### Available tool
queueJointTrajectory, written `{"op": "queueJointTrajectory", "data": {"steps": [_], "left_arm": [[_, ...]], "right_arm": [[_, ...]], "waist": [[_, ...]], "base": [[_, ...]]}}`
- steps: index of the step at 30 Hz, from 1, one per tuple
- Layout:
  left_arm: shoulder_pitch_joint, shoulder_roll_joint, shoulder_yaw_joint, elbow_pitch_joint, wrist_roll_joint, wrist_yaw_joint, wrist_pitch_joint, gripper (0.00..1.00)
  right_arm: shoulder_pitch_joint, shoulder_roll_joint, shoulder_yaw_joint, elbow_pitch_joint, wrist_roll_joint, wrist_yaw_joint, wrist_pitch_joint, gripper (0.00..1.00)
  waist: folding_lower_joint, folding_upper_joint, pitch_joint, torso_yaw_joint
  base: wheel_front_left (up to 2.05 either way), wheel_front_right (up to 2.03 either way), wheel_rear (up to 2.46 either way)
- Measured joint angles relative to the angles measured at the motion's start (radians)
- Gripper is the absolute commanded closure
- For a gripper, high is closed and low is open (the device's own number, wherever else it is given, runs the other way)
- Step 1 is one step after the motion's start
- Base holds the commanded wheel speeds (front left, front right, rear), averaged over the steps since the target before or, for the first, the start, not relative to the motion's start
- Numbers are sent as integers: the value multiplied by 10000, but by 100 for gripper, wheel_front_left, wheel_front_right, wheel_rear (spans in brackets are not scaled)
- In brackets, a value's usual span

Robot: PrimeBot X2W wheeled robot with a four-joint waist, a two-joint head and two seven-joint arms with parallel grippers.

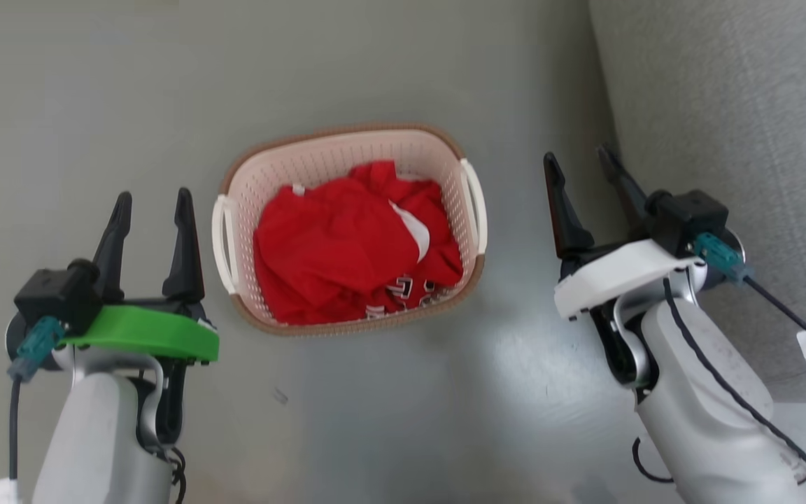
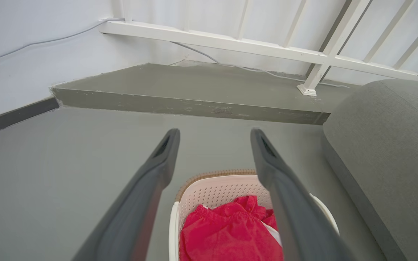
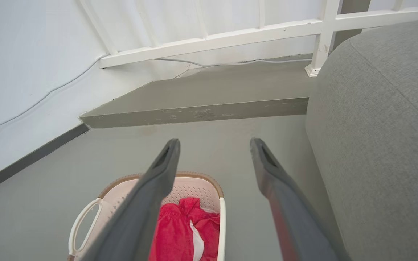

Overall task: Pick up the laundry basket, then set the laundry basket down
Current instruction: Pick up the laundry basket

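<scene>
Floor (image 1: 389,420): grey, smooth, faintly glossy.
Directly on it: one laundry basket (image 1: 319,162), mid-floor; one grey upholstered sofa (image 1: 725,105) along the right edge, apart from the basket; one raised step (image 2: 194,81) along the far edge.

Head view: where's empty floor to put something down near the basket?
Bare floor spreads left of and beyond the laundry basket, and a patch lies on its near side between the arms of the left tool and right tool. It is tight on the basket's right, where the right tool hangs beside the grey sofa.

Garment (image 1: 333,245) in laundry basket (image 1: 319,161), on floor (image 1: 403,420), sofa (image 1: 725,105) to right
</scene>
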Motion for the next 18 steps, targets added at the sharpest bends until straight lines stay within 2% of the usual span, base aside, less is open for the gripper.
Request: {"op": "queueJointTrajectory", "data": {"steps": [18], "left_arm": [[-1851,153,-190,2057,-525,-188,63,0]], "right_arm": [[-1532,-6,-203,1459,-138,13,-2,0]], "waist": [[0,0,2037,296]], "base": [[0,0,0]]}}
